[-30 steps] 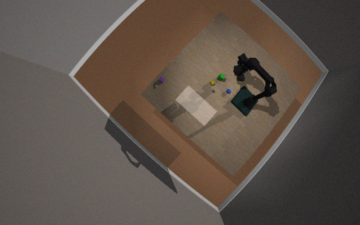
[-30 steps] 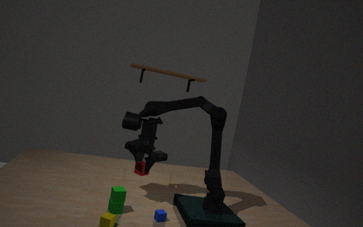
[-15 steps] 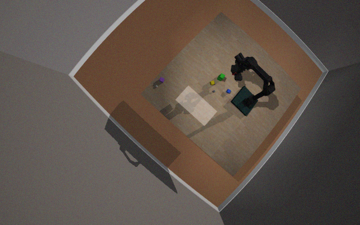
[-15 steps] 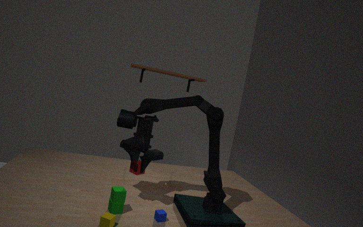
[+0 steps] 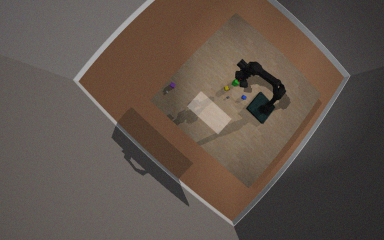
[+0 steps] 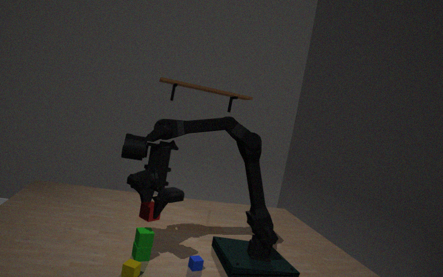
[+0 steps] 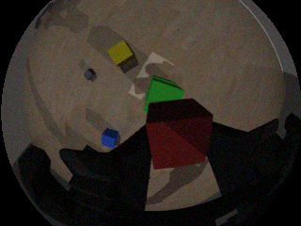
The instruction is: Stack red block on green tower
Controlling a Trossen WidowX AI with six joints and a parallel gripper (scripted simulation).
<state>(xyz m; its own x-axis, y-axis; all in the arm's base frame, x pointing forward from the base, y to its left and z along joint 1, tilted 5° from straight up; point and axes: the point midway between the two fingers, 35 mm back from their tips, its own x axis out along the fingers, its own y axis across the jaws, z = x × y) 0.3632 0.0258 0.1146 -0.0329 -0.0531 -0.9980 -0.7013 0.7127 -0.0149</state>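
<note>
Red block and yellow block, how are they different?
The red block hangs in the air, pinched in the gripper; the yellow block sits on the table. The red block is just above the green tower, while the yellow block stands beside the tower's foot. The red block looks tilted; the yellow one sits flat. Both are small plain cubes.

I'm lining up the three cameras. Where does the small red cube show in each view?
Top: red cube, a sliver between the green tower and the gripper.
Exterior: lower left of centre, clamped in the gripper above the tower.
Wrist: centre right, overlapping the tower.
Shared landmark: the small blue cube.
</note>
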